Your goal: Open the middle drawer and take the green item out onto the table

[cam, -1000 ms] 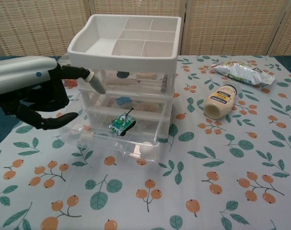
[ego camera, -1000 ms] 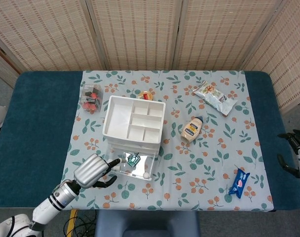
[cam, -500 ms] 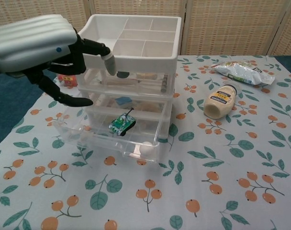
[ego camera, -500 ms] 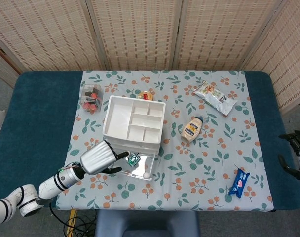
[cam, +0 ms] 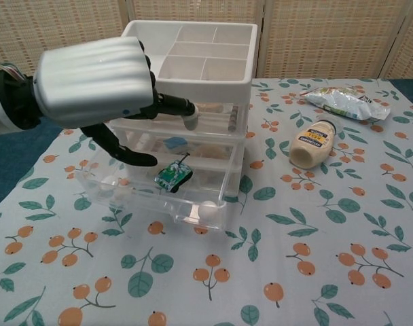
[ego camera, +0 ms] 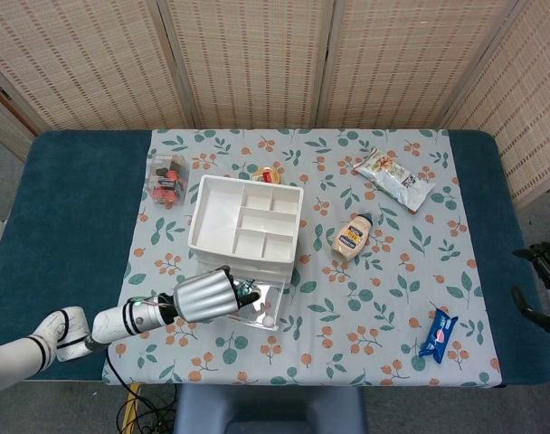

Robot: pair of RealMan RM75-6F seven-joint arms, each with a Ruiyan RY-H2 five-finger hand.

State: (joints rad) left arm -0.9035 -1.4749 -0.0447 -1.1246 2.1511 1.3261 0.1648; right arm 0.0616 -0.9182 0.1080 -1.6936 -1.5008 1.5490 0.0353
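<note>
A white drawer unit stands on the flowered cloth, with one clear drawer pulled out toward me. In that drawer lies a small green toy. My left hand hovers over the drawer's left part with fingers spread and nothing in them. One fingertip reaches toward the unit's front above the toy, and the thumb hangs just left of the toy. My right hand shows at the right edge of the head view, fingers apart and empty.
A mayonnaise bottle lies right of the unit, a snack bag behind it. A blue packet sits at front right. A box of red items stands left of the unit, a small item behind it.
My left hand has swung right and forward from beside the drawer to above it, nearing the green toy. The drawer and the right hand have stayed put.
</note>
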